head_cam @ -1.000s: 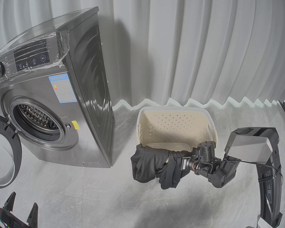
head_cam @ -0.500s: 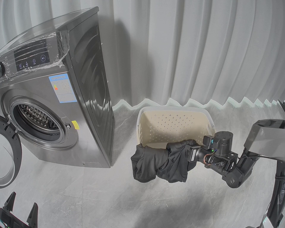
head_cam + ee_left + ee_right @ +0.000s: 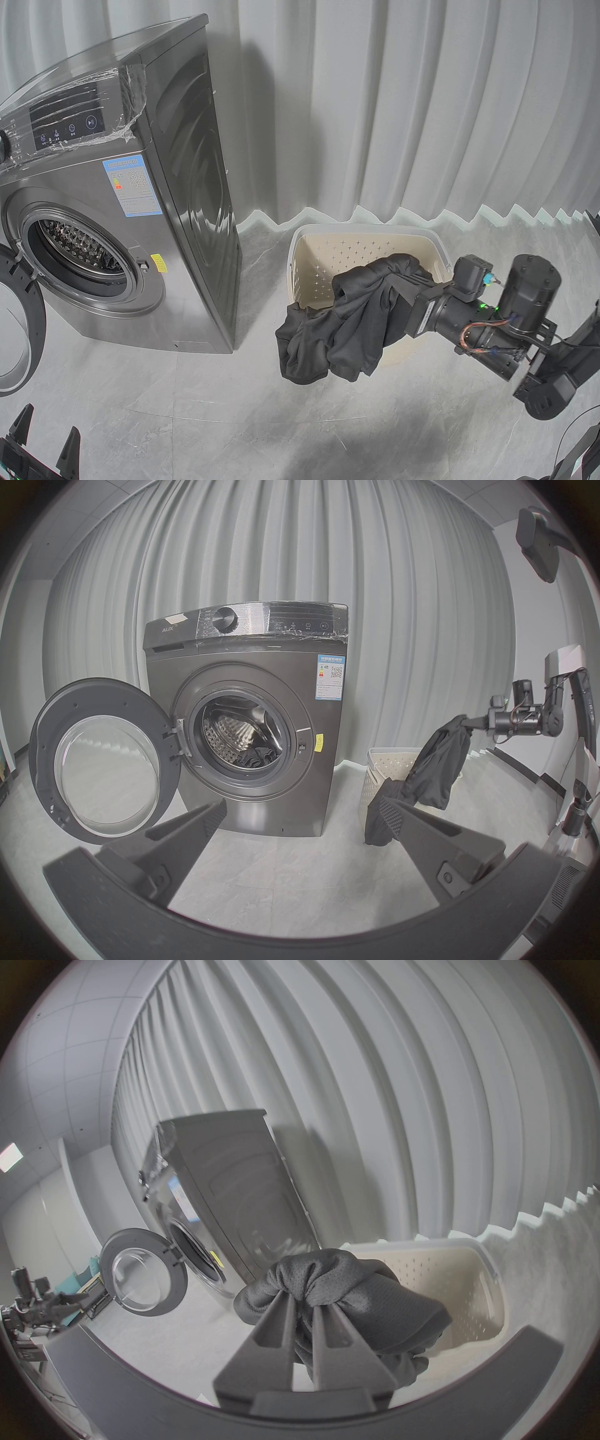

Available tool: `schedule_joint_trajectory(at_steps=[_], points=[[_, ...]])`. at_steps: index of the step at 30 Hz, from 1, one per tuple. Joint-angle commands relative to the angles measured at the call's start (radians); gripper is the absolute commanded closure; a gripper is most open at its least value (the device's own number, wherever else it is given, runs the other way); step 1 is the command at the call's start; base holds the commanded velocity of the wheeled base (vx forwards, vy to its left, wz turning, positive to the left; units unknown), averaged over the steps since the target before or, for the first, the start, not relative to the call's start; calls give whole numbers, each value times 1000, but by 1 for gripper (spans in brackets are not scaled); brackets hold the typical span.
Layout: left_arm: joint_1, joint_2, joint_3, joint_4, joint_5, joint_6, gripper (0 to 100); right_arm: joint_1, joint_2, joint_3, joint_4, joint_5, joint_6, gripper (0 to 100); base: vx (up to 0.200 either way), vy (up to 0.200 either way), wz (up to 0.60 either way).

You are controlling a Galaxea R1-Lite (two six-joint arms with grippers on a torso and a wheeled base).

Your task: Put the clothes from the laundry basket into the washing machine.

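Note:
A dark grey garment (image 3: 350,319) hangs from my right gripper (image 3: 409,289), which is shut on its bunched top above the cream laundry basket (image 3: 375,256). Another dark garment drapes over the basket's near-left rim. The right wrist view has the fingers (image 3: 275,1329) pinching the cloth (image 3: 356,1291). The grey washing machine (image 3: 125,187) stands to the left, round door (image 3: 19,325) swung open, with dark clothing (image 3: 256,756) lying in the drum (image 3: 240,733). My left gripper (image 3: 44,440) is low at the front left, open and holding nothing.
A white pleated curtain (image 3: 406,106) runs behind the machine and the basket. Pale marble floor (image 3: 200,400) lies open between the machine's front and the basket. The open door juts out at the far left.
My right gripper has risen and pulled back to the right, lifting the bunched garment from beside the basket's front rim to above the basket. The left arm has stayed still.

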Motion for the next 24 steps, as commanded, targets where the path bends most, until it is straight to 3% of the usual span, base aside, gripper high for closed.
schedule_joint_trajectory(at_steps=[1,8,13,24], points=[[0,-15,16,0,0,1,0,42,-180,49,-4,-14,-19,100,0,0,0],[0,-15,16,0,-5,7,0,0,-231,29,10,-21,-68,100,0,0,0],[0,-15,16,0,-5,4,0,5,-235,23,18,-105,-75,100,0,0,0],[-1,-15,16,0,-5,3,0,-30,-281,22,79,-114,-75,100,-55,0,0]])
